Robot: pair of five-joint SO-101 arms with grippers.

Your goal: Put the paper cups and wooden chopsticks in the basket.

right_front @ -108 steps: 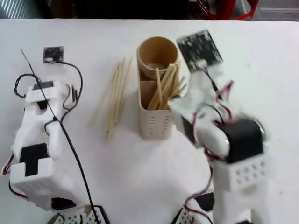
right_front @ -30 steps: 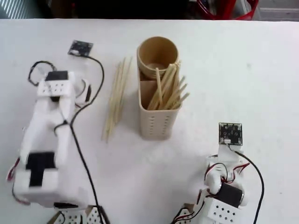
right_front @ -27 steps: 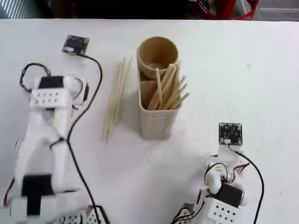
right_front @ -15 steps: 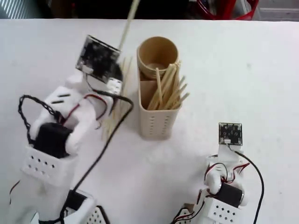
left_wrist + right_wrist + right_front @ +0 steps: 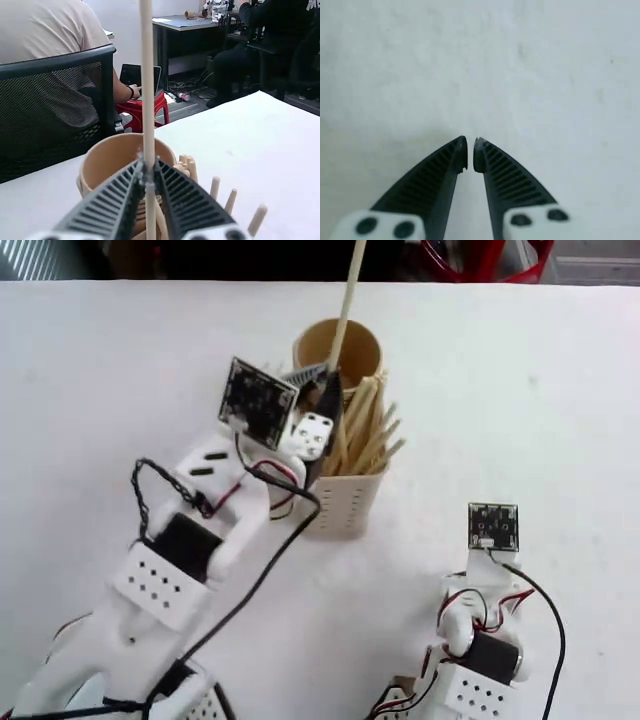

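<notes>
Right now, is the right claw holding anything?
No, the right claw is shut above the white table with nothing between its tips.

One stack of paper cups (image 5: pixel 312 348), one basket (image 5: pixel 345 506), several chopsticks (image 5: pixel 368 430).

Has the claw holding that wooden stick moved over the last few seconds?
Yes. The left gripper swung from the open table left of the basket across to it, and now grips a chopstick above it.
</notes>
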